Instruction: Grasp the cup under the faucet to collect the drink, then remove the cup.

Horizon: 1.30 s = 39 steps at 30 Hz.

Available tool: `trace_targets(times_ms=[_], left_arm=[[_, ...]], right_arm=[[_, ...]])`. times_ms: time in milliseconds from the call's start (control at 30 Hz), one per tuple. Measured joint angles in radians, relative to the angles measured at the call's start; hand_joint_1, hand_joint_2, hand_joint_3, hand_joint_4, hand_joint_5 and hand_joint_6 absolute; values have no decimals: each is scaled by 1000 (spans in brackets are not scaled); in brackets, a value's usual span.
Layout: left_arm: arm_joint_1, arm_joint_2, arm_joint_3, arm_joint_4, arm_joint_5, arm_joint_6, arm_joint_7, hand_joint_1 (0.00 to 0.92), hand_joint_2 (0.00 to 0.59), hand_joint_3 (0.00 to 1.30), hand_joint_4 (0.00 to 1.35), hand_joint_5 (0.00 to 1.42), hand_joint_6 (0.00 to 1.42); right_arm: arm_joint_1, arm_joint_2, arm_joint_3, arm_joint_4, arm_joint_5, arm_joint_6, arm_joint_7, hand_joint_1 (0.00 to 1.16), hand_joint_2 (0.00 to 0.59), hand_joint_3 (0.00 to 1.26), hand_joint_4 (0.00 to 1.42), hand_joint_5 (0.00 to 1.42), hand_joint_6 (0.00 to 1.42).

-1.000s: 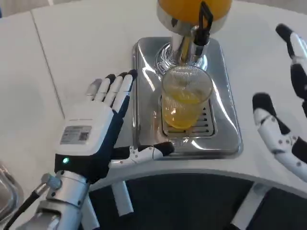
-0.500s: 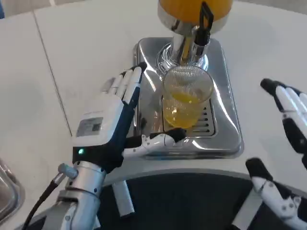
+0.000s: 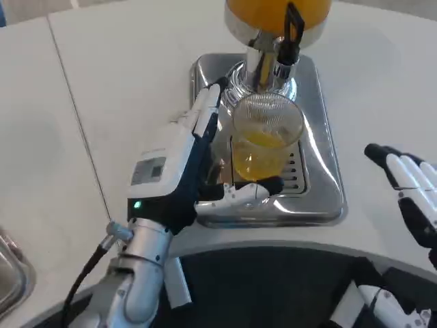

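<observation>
1. Since the earlier frames, left hand (image 3: 179,171) has advanced toward 1 o'clock, from the bare table onto the left edge of the drip tray (image 3: 321,160); right hand (image 3: 410,188) has moved toward 6 o'clock, along the picture's right edge.
2. Left hand state: fingers (image 3: 205,113) extended and held together along the cup's left side, thumb (image 3: 249,191) reaching across in front of the cup's base. The hand brackets the cup but is not closed on it; whether any finger touches the glass cannot be told.
3. Right hand state: fingers extended side by side, holding nothing, above the white table (image 3: 102,82) at 3 o'clock of the tray.
4. Labelling: a grey label (image 3: 150,169) sits on the white back of the left hand; its print is too small to read. A green indicator light (image 3: 136,205) glows near the wrist.
5. Cup (image 3: 265,140): clear ribbed glass, upright on the slotted grille of the drip tray, directly below the faucet (image 3: 283,55). Contents: orange-yellow drink filling roughly the lower half.
6. Dispenser (image 3: 276,14): at 12 o'clock of the cup, a chrome column carrying a vessel of orange drink, with a black tap lever (image 3: 293,24) on the faucet.
</observation>
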State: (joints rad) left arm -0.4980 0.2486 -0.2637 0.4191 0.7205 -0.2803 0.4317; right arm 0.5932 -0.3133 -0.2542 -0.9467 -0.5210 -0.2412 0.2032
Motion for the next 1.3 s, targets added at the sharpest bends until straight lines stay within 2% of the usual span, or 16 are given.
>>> trace_targets(times_ms=[167,333,667,833,867,967,1033,1133,1233,1300], left_arm=[[-44,-32,-7,87,-14,-28,41,212,19,0,0,209,225],[-83,-44,-11,154,-43,-60,65,213,19,0,0,224,231],[-140,-74,-30,257,-56,-92,102,226,20,0,0,252,262],[-169,-83,-32,306,-61,-107,124,247,30,0,17,313,333],[-172,-85,-32,312,-62,-108,126,255,29,4,33,348,400],[-185,-99,-33,339,-67,-113,144,332,41,70,143,552,756],[-189,-106,-33,351,-68,-113,157,423,51,179,273,694,949],[-209,-114,-37,367,-61,-112,192,500,62,396,530,917,1211],[-212,-124,-55,374,-43,-102,238,532,61,604,771,1120,1413],[-212,-132,-67,377,-37,-90,259,567,60,767,956,1280,1424]], right_arm=[[-7,12,10,-1,0,12,21,324,448,0,0,0,0],[-25,28,25,-2,-3,42,45,318,448,0,0,0,0],[-56,35,38,-5,-7,91,73,310,444,0,0,0,0],[-60,35,45,-10,-9,107,86,307,444,0,0,0,0],[-61,35,45,-11,-9,109,88,306,445,0,0,0,0],[-62,35,47,-13,-9,120,98,305,445,0,0,0,0],[-65,35,48,-18,-9,127,102,304,443,0,0,0,0],[-73,35,48,-29,-9,138,105,301,441,0,0,0,0],[-81,35,48,-34,-9,155,114,300,439,0,0,0,0],[-85,35,48,-34,-9,166,119,296,441,0,0,0,0]])
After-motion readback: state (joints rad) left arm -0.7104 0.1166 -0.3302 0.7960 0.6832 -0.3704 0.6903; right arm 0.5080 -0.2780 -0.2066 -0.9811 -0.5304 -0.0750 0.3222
